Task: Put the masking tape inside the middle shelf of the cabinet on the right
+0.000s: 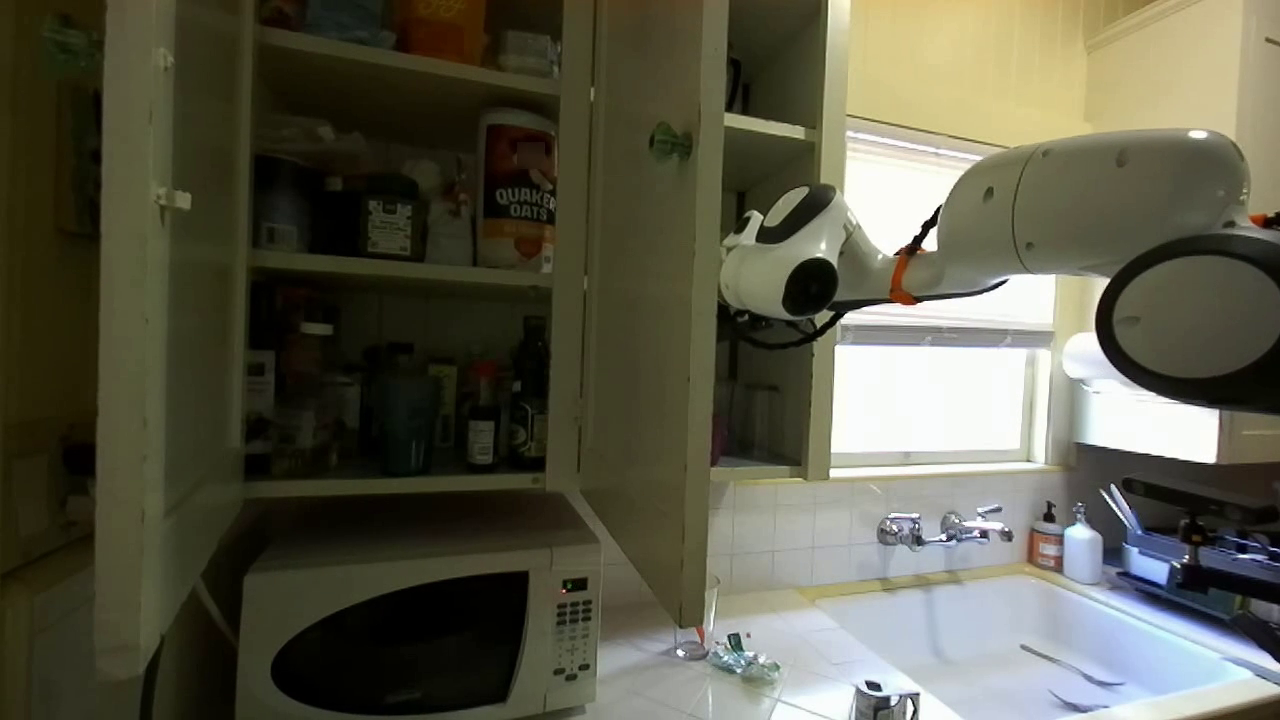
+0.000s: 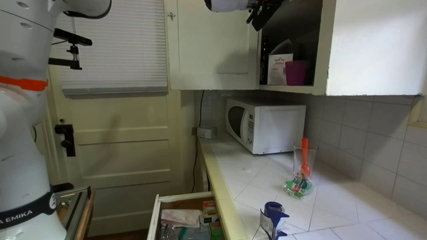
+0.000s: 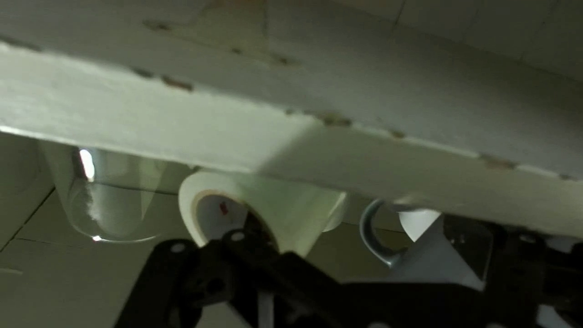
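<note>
In the wrist view, the masking tape (image 3: 287, 209) lies just ahead of the gripper (image 3: 378, 264), left of its midline, behind the white edge of probably the middle shelf (image 3: 282, 146). The gripper looks spread, not clasping it. The masking tape's axis runs roughly along that edge, core facing the clear glass (image 3: 114, 205).

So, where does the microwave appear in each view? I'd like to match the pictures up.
In an exterior view: the microwave is lower left, seen from the front.
In an exterior view: the microwave is right of centre, its front turned leftward.
Wrist view: not in it.
Shared landmark: the clear glass with the orange spoon, right of the microwave in both exterior views; unconfirmed in the wrist view.
</note>
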Tool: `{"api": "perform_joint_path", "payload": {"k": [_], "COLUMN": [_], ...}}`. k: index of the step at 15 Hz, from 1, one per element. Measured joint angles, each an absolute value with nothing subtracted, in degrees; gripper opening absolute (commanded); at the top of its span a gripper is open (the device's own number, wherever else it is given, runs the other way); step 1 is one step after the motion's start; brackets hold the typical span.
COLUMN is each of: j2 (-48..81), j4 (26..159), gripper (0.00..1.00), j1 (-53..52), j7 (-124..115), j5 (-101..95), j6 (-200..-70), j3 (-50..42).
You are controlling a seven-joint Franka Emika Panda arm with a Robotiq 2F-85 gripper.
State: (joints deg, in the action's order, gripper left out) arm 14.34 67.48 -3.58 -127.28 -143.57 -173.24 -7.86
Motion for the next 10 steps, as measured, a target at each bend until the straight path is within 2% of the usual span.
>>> {"api": "perform_joint_path", "payload": {"k": [10], "j2": [10.8], "j4": [73.5], "gripper": [1.00], "j1": [-4.7], "j7": [-126.7], "j5": [-142.0], "j6": [-171.7], "j3": [-7.8]}}
